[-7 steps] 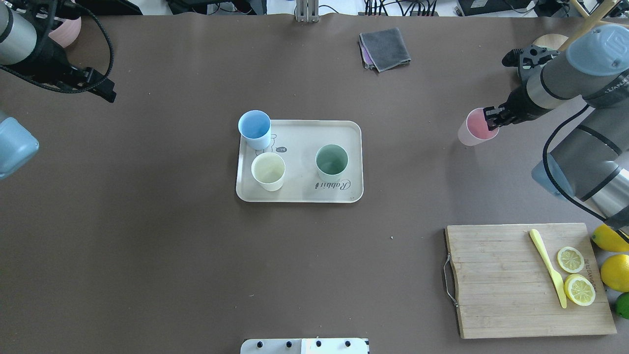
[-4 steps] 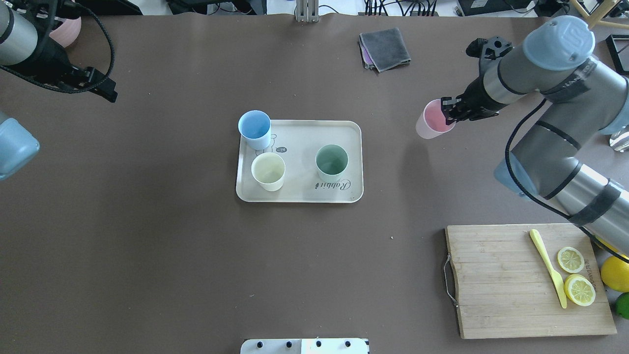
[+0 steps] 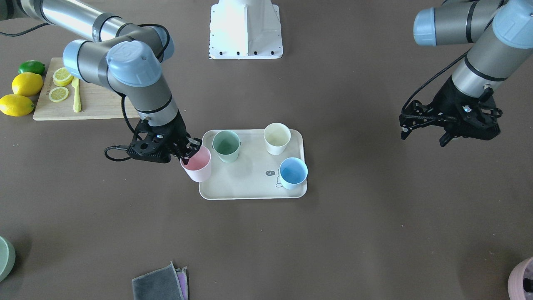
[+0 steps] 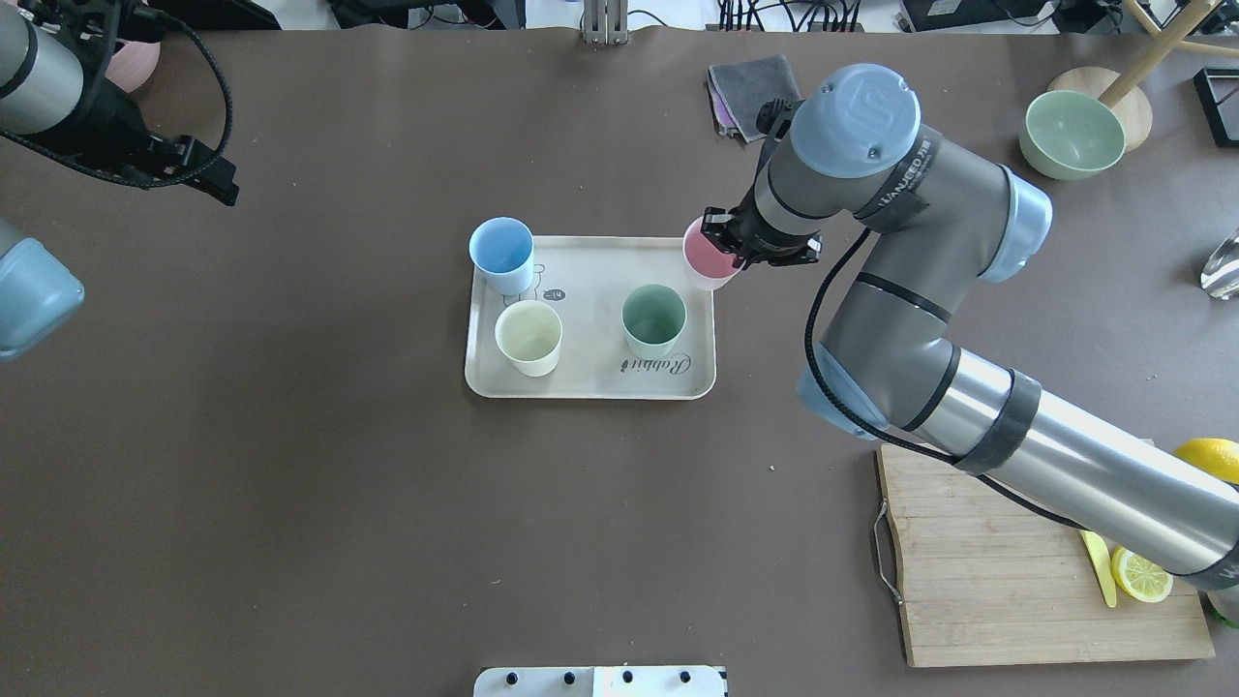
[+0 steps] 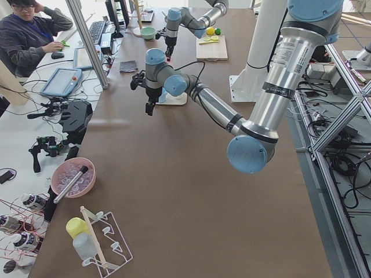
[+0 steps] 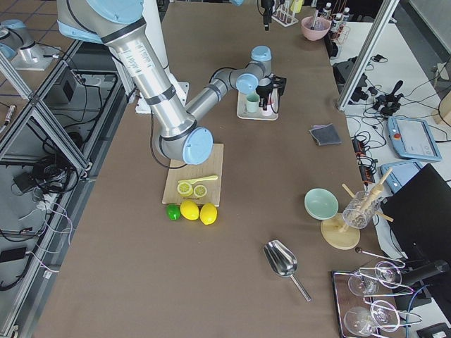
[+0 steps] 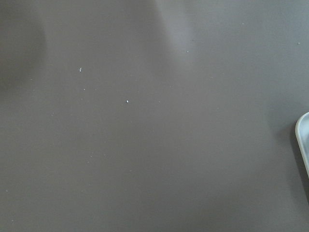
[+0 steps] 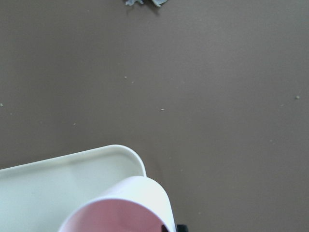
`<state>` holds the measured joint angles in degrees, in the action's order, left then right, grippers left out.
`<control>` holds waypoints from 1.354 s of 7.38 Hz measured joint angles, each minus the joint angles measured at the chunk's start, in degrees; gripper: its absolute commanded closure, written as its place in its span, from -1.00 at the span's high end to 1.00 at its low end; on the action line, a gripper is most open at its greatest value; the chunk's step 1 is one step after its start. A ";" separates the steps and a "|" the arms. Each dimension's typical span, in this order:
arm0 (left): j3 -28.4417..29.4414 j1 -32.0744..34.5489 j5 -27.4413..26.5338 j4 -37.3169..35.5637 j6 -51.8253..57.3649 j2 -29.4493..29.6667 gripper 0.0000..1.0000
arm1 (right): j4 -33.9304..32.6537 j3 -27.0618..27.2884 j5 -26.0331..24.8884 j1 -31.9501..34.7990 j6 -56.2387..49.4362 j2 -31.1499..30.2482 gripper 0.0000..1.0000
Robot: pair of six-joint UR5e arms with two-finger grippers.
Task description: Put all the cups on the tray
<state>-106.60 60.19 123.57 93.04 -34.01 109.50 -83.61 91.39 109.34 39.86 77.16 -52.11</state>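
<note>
Pink cup (image 4: 710,254) pinched at its rim by right gripper (image 4: 733,249), one finger inside, hanging tilted just below the jaws over the tray (image 4: 590,391) corner. Looks like the last cup, mid-carry: blue cup (image 4: 501,250), cream cup (image 4: 528,334) and green cup (image 4: 653,318) stand on the tray beyond the gripper. Next move needs it brought inward past the rim, clear of the green cup, levelled, lowered, released.
</note>
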 measured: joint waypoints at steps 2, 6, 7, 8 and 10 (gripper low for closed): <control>0.26 -0.51 -0.06 0.75 -0.38 -0.05 0.95 | -1.16 -3.06 -1.02 -1.45 0.88 3.28 -0.05; 0.42 -0.94 -0.20 0.91 -0.44 0.01 0.95 | -1.03 -4.76 -2.82 -0.81 -0.40 4.26 0.99; 0.42 -1.10 -0.21 0.91 -0.44 0.04 0.95 | -1.06 -4.72 -2.70 0.02 -1.21 4.51 1.00; 0.39 -1.16 -0.11 0.81 -0.44 0.10 0.95 | -1.31 -4.42 -1.40 1.90 -3.01 4.60 1.00; 0.15 -0.72 0.26 0.10 -0.08 -0.03 0.95 | -3.60 -2.40 6.13 10.06 -13.53 2.21 1.00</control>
<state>-106.45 59.47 123.83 93.15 -34.09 109.47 -87.21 88.99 115.47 49.92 63.63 -49.91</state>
